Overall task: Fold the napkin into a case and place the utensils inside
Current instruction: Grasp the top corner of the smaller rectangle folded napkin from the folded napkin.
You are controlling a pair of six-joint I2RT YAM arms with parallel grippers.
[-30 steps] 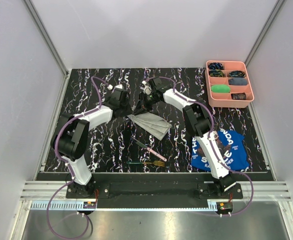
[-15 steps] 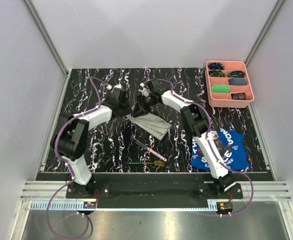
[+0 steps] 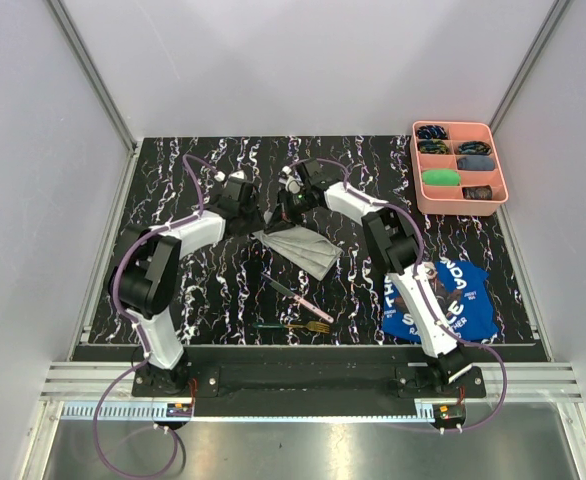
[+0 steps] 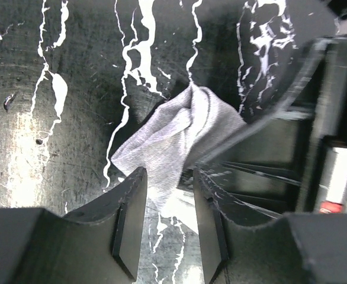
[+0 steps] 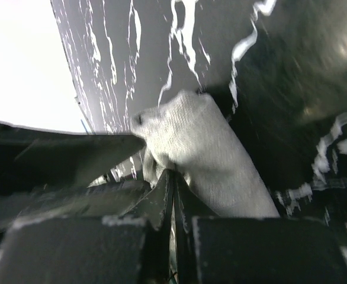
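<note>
Right gripper [image 5: 173, 180] pinched shut on the napkin [image 5: 212, 154] corner, left gripper [image 4: 168, 180] parted a little — napkin just ahead of its tips

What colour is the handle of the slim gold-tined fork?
The fork handle is green, clearest in the top external view.

Bright, even overhead light is filling the top view, washing the pale walls [image 3: 303, 60] and leaving only soft shadows on the glossy table [image 3: 223, 290]. In the left wrist view glare is blooming off the table at the left, and the left gripper [image 4: 167, 177] is sitting dark and soft-edged. The right wrist view is blowing out white at upper left; the napkin [image 5: 209, 154] is smearing, and the right gripper [image 5: 173, 177] is lying in deep shadow
</note>
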